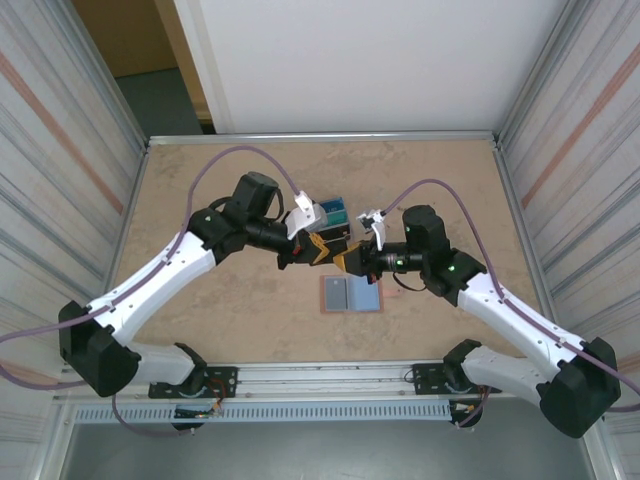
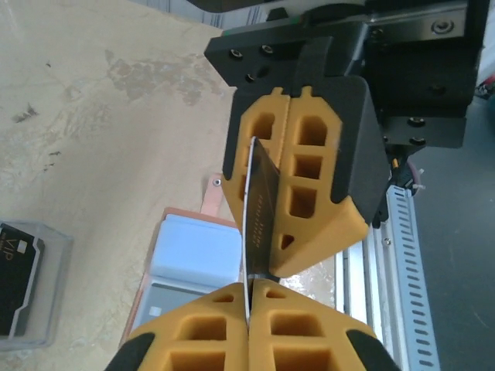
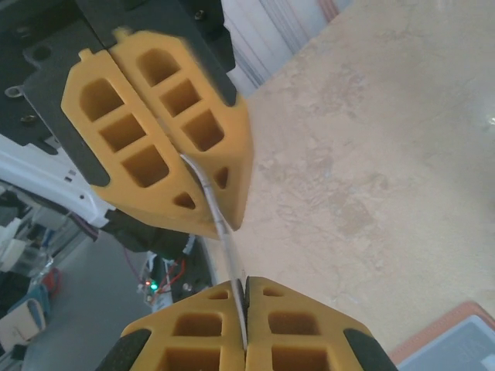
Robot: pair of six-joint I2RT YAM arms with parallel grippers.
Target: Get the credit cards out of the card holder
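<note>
L gripper [image 2: 249, 309] & R gripper [image 3: 246, 309] both pinched tight on one thin dark plastic credit card [image 2: 261, 202], up over middle of bench [image 1: 200, 200]. Card looked light, bendy, slippery, so best to pinch its short ends. Open tan leather card holder [image 1: 350, 295] lay below.

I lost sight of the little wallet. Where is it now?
In the top view the card holder lies open on the table, just on the near side of the left fingers and right fingers.

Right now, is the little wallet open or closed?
Open. The card holder lies spread flat, its pale inner panels facing up.
</note>
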